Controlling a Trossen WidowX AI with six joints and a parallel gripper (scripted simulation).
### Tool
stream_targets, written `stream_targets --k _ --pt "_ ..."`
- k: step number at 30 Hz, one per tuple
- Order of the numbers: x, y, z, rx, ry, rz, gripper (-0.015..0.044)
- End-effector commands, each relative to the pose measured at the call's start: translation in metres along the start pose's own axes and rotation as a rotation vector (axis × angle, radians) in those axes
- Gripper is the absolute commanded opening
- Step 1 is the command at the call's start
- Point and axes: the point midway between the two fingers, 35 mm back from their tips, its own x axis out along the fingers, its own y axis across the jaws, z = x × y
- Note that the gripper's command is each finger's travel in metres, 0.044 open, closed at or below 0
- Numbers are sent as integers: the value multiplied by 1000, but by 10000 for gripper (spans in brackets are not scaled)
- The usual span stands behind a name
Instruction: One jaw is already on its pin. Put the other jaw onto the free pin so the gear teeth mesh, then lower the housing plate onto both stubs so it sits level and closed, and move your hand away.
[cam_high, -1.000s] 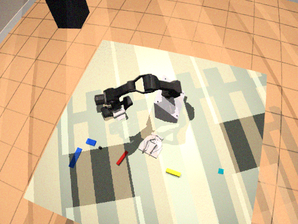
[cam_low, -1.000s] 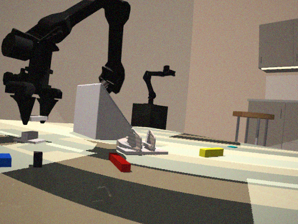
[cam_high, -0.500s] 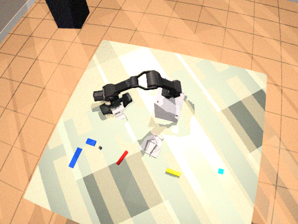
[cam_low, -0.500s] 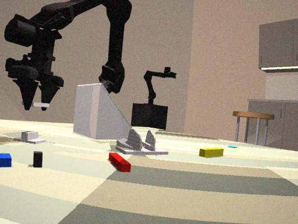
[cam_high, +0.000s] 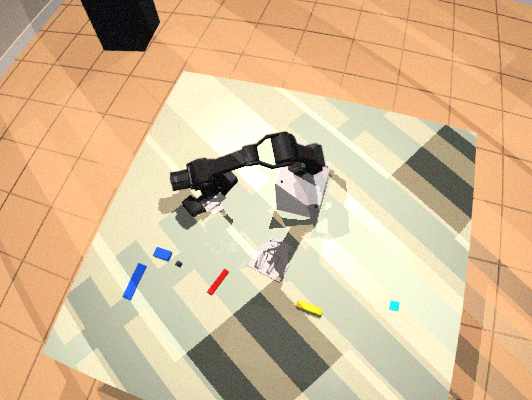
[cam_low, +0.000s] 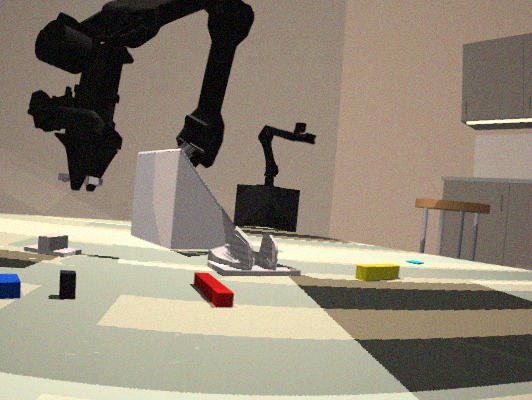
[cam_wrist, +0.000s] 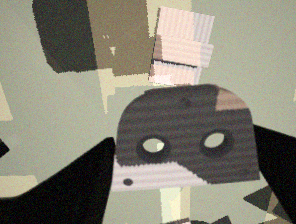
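Observation:
My gripper (cam_high: 211, 197) (cam_low: 83, 184) (cam_wrist: 178, 137) is shut on the pale housing plate (cam_high: 215, 204) (cam_low: 93, 181) (cam_wrist: 185, 117), which has two large holes. It holds the plate in the air, well above a small pale stand (cam_low: 53, 244) (cam_wrist: 184, 30). In the wrist view the plate lies between both fingers. The gear base (cam_high: 255, 265) (cam_low: 287, 271) rests on the table away from the gripper. Two pale jaws stand upright on it, the left jaw (cam_low: 237, 252) and the right jaw (cam_low: 268, 252) apart at their tops. The pins, the stubs and any tooth contact are too small or hidden to tell.
The arm's tall pale pedestal (cam_high: 300, 190) (cam_low: 155, 200) stands behind the gear base. A red bar (cam_high: 218, 282) (cam_low: 214, 290), yellow bar (cam_high: 309, 308) (cam_low: 377, 272), black block (cam_high: 179, 264) (cam_low: 67, 285), long blue bar (cam_high: 134, 281), short blue block (cam_high: 162, 253) and cyan tile (cam_high: 394, 305) lie around.

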Motion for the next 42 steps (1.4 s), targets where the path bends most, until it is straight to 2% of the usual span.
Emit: stream_targets --k 1,42 --pt "0 0 -10 -66 4 -1 351" --pt "-10 -1 -119 -833 -12 13 351"
